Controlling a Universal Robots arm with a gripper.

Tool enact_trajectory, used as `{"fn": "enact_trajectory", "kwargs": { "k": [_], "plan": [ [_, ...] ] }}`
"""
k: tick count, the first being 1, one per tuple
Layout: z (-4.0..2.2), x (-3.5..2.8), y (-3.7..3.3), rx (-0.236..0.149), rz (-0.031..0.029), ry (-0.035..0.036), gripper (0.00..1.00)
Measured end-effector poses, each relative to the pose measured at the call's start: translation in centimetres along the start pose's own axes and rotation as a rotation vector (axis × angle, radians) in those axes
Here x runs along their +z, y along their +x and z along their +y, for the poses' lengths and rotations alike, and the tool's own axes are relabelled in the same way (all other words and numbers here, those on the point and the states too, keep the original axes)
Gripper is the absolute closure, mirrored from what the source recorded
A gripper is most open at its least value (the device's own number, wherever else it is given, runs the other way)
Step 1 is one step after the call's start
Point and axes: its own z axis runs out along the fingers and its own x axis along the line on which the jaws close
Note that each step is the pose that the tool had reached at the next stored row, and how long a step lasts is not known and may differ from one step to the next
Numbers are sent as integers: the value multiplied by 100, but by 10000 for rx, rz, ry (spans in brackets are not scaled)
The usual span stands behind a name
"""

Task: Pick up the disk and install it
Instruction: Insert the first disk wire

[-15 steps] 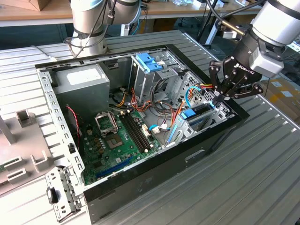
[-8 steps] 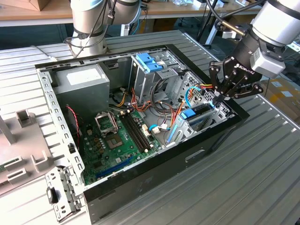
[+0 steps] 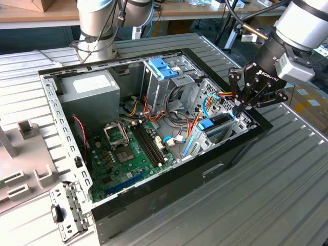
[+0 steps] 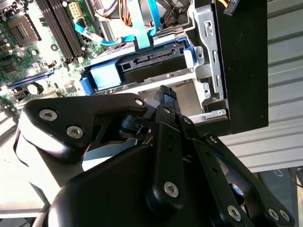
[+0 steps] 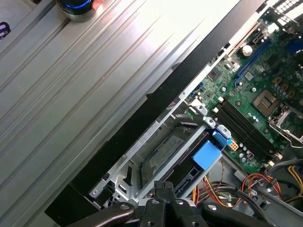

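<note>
The disk (image 3: 216,126) lies in the metal drive cage at the front corner of the open computer case, on the exterior view's right. Blue carrier rails run along its sides, and its blue end tab (image 5: 206,154) faces the motherboard. In the second wrist view the disk (image 4: 150,60) shows its connector edge, with a light blue cable (image 4: 143,33) running to it. My gripper (image 3: 239,107) hangs just above the cage's outer end, shut, with nothing between its fingers. Its black fingertips (image 5: 164,187) are close over the cage frame and stand apart from the disk.
The case's black front wall (image 3: 220,164) runs just beside the cage. A bundle of coloured cables (image 3: 192,110) crowds the space next to the disk. Farther in are a blue bracket (image 3: 162,67), the grey power supply (image 3: 92,88) and the green motherboard (image 3: 128,154). A ribbed metal table (image 3: 277,195) surrounds the case.
</note>
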Motion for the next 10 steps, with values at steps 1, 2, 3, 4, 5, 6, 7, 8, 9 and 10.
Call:
{"fn": "enact_trajectory", "kwargs": {
  "k": [1, 2, 3, 4, 5, 6, 7, 8, 9, 10],
  "plan": [
    [0, 0, 0, -73, 3, -6, 89],
    [0, 0, 0, -127, 4, -9, 89],
    [0, 0, 0, -154, 5, -11, 89],
    [0, 0, 0, -204, 7, -15, 89],
    [0, 0, 0, -247, 9, -18, 89],
    [0, 1, 0, -295, 9, -20, 89],
    [0, 1, 0, -346, 11, -24, 89],
    [0, 0, 0, -390, 13, -28, 89],
    [0, 1, 0, -494, 16, -35, 89],
    [0, 1, 0, -559, 18, -39, 89]
  ]
}}
